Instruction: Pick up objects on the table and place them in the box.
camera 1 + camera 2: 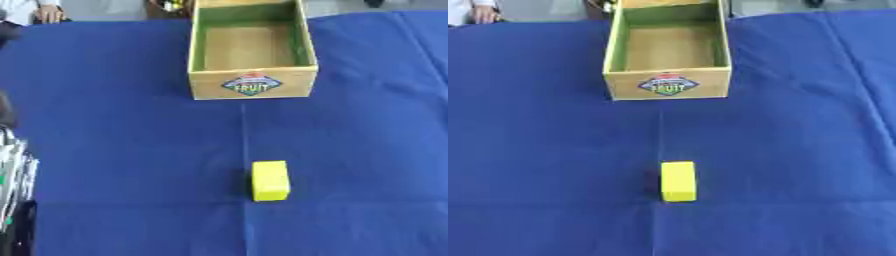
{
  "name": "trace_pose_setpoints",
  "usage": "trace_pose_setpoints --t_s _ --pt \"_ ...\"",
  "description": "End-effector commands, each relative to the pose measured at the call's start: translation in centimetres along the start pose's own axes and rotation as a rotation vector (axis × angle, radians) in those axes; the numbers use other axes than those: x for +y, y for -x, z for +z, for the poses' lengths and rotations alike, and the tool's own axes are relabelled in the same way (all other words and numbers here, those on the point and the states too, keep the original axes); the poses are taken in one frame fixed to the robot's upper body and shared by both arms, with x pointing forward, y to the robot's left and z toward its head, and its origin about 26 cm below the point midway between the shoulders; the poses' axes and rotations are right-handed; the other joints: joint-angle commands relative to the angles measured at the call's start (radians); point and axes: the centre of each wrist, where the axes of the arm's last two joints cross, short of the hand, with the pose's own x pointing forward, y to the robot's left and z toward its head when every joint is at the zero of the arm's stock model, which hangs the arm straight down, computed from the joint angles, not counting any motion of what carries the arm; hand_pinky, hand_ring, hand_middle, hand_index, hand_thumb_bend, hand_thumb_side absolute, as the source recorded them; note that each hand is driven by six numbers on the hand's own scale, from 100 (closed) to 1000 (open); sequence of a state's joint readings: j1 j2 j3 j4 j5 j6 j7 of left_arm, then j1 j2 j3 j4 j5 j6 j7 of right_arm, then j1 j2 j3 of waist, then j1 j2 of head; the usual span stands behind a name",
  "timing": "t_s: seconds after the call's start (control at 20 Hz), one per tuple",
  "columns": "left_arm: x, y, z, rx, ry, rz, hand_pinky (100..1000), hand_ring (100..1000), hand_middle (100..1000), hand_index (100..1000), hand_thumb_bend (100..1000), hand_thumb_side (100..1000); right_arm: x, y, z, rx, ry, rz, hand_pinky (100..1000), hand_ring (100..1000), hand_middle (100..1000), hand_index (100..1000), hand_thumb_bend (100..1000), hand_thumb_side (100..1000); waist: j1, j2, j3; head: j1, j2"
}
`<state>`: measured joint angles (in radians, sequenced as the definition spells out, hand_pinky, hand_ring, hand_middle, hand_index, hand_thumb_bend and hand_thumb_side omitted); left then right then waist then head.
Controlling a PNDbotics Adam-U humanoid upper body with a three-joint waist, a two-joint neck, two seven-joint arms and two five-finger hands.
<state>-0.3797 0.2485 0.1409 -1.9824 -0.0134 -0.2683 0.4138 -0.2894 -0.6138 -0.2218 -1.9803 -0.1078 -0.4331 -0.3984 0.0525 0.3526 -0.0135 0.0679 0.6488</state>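
Observation:
A yellow rectangular block [270,180] lies on the blue tablecloth [114,125], in the near middle, with nothing touching it. Beyond it, at the far middle, stands an open wooden box [252,85] with a green-tinted inside and a fruit label on its front wall; it looks empty. A silver and black part of my left hand or arm [12,185] shows at the left edge in the left eye view only, well to the left of the block and apart from it. My right hand shows in neither view.
The blue cloth covers the whole table and has fold creases running across it. Some small things [171,5] sit past the far edge behind the box.

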Motion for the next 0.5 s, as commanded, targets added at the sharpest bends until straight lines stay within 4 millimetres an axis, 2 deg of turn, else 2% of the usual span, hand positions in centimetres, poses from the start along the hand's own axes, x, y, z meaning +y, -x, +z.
trace_pose_setpoints --t_s 0.05,0.35,0.5 --pt "0.38 -0.59 -0.68 -0.035 0.001 -0.013 454 537 577 782 331 1000 -0.33 -0.67 -0.92 -0.042 -0.012 0.011 713 746 607 815 161 1000 -0.007 -0.023 -0.001 -0.004 -0.002" --pt "0.35 -0.57 -0.63 -0.033 0.000 -0.011 455 537 578 783 332 1000 -0.28 -0.72 -1.14 -0.053 -0.008 0.004 713 746 609 816 156 1000 -0.009 -0.027 -0.002 -0.009 0.021" --pt "0.37 -0.57 -0.62 -0.033 0.001 -0.012 455 537 578 783 332 1000 -0.29 -0.72 -1.15 -0.054 -0.009 0.004 714 747 610 817 161 1000 -0.008 -0.029 -0.002 -0.009 0.022"
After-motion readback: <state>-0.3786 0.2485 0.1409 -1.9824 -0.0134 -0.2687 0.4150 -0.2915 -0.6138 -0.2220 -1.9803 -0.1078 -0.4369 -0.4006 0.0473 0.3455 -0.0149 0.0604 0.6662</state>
